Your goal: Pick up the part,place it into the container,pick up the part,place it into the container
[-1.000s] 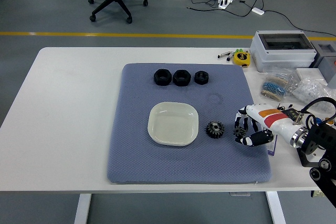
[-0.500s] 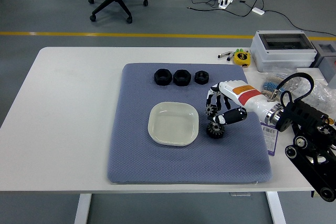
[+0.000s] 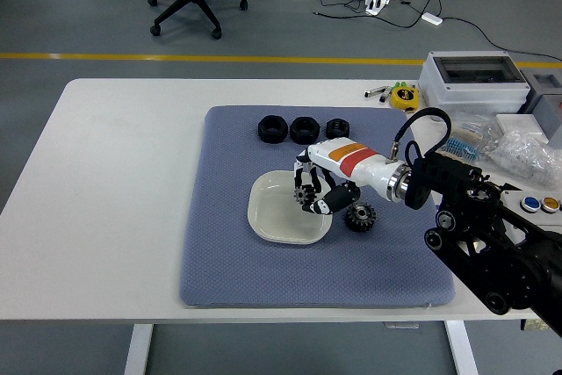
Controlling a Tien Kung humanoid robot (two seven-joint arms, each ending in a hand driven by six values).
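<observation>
1. Setting: a white table (image 3: 123, 182) on a grey workshop floor, carrying a blue-grey mat (image 3: 263, 278). An office chair stands beyond the far edge; a grey box (image 3: 471, 81) and bagged items sit at the table's right edge.
2. Layout: the white dish (image 3: 272, 221) serves as the container and lies near the mat's centre. Three black nuts (image 3: 302, 129) are lined up along the mat's far edge.
3. Progress: the dish appears empty. I judge the first placement is under way but not completed. A second gear (image 3: 360, 215) rests on the mat just beside the dish's right rim, untouched; its pick and place remain.
4. Hand state: my right hand (image 3: 318, 189) is over the right part of the dish, fingers curled around a small black gear (image 3: 305, 195). The gear is held above the dish's interior; contact with the dish cannot be confirmed.
5. My left arm is not visible.
</observation>
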